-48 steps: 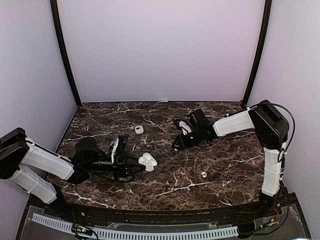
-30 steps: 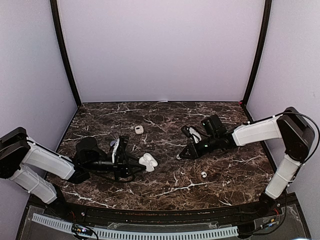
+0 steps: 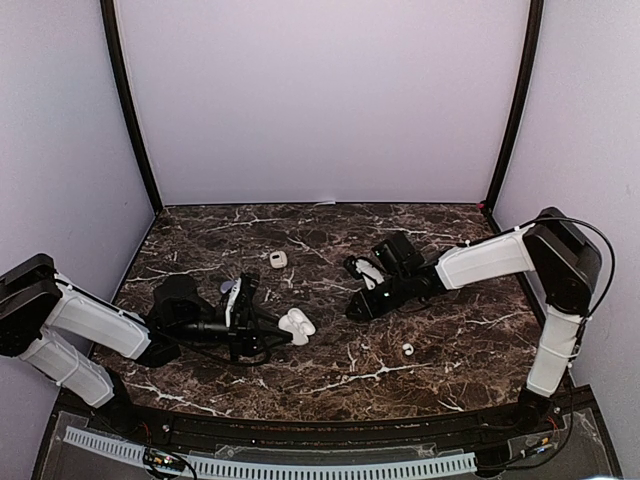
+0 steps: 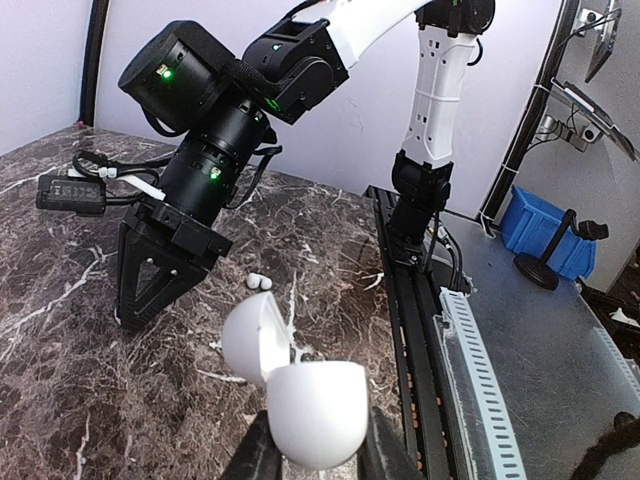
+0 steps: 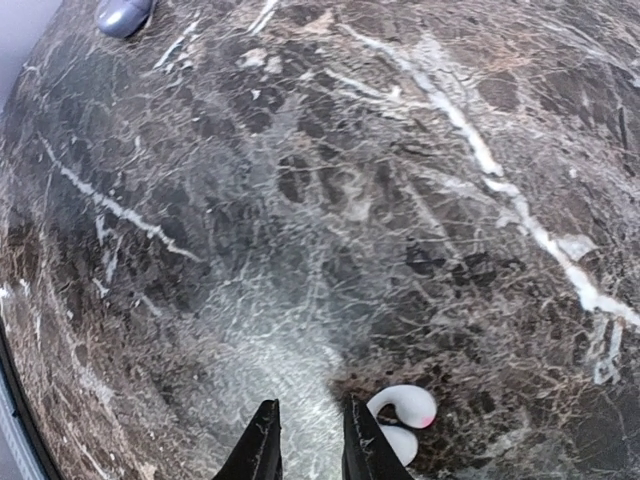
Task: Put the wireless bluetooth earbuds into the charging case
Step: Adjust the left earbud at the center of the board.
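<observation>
A white charging case [image 4: 315, 405] hangs just above the table with its lid [image 4: 250, 335] swung open, and my left gripper [image 4: 318, 445] is shut on its body. From above, the case [image 3: 296, 322] sits left of centre at my left gripper [image 3: 284, 326]. My right gripper [image 3: 353, 310] points down at the marble. Its jaws stand a narrow gap apart with only table between them [image 5: 312, 430]. One white earbud [image 5: 405, 410] with a pink dot lies just outside the right finger. Another earbud [image 3: 407, 349] lies nearer the front edge and also shows past the case [image 4: 259, 282].
A small beige case [image 3: 278, 259] lies toward the back of the marble table [image 3: 450, 300]. A pale lilac object [image 5: 125, 12] lies further left, beside my left arm [image 3: 228, 289]. A black rail [image 4: 410, 300] runs along the table's near edge.
My right gripper has shifted a little left and lower over the marble, with its arm reaching further left and its jaws slightly narrower. The left arm and the case have not moved.
</observation>
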You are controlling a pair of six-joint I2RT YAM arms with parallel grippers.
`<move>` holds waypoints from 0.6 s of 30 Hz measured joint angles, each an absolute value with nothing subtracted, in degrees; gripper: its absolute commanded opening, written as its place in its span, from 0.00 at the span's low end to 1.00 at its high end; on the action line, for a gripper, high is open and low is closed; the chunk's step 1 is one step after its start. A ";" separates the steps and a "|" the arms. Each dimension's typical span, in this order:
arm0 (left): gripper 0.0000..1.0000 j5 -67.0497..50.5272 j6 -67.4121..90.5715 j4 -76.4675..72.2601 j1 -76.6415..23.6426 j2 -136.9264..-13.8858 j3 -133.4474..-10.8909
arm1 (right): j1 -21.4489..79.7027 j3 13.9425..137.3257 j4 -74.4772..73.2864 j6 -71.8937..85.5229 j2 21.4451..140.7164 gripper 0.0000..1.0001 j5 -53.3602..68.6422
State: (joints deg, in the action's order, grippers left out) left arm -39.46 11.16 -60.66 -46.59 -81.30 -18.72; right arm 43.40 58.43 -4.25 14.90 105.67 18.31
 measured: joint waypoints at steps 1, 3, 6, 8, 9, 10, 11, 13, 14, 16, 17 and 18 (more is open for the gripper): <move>0.18 -39.42 11.14 -60.62 -46.59 -81.30 -18.72 | 43.40 58.85 -4.62 15.07 105.93 0.22 17.67; 0.18 -39.35 11.16 -60.49 -46.59 -81.30 -18.72 | 43.40 59.55 -5.39 15.18 106.15 0.23 16.29; 0.18 -39.29 11.14 -60.14 -46.50 -81.17 -18.72 | 43.40 60.10 -6.20 15.33 106.15 0.23 14.41; 0.18 -39.27 11.14 -59.92 -46.50 -80.95 -18.72 | 43.40 60.10 -6.57 15.35 106.15 0.23 13.39; 0.18 -39.20 11.14 -59.90 -46.50 -80.86 -18.72 | 43.40 60.10 -6.90 15.38 106.15 0.23 12.99; 0.18 -39.13 11.14 -59.90 -46.50 -80.82 -18.72 | 43.40 60.10 -6.96 15.35 106.15 0.23 12.73; 0.18 -39.13 11.14 -59.88 -46.50 -80.77 -18.72 | 43.40 60.12 -6.96 15.35 106.15 0.23 12.51; 0.18 -39.13 11.14 -59.88 -46.50 -80.77 -18.72 | 43.40 60.14 -7.05 15.35 106.15 0.23 12.03; 0.18 -39.13 11.14 -59.88 -46.50 -80.77 -18.72 | 43.40 60.16 -7.07 15.35 106.15 0.23 11.94; 0.18 -39.13 11.11 -59.86 -46.50 -80.77 -18.72 | 43.40 60.23 -7.29 15.35 106.15 0.24 11.75; 0.18 -39.13 11.11 -59.83 -46.50 -80.77 -18.72 | 43.40 60.27 -7.38 15.33 106.15 0.25 11.60; 0.18 -39.13 11.11 -59.83 -46.50 -80.75 -18.72 | 43.40 60.34 -7.46 15.33 106.15 0.25 11.42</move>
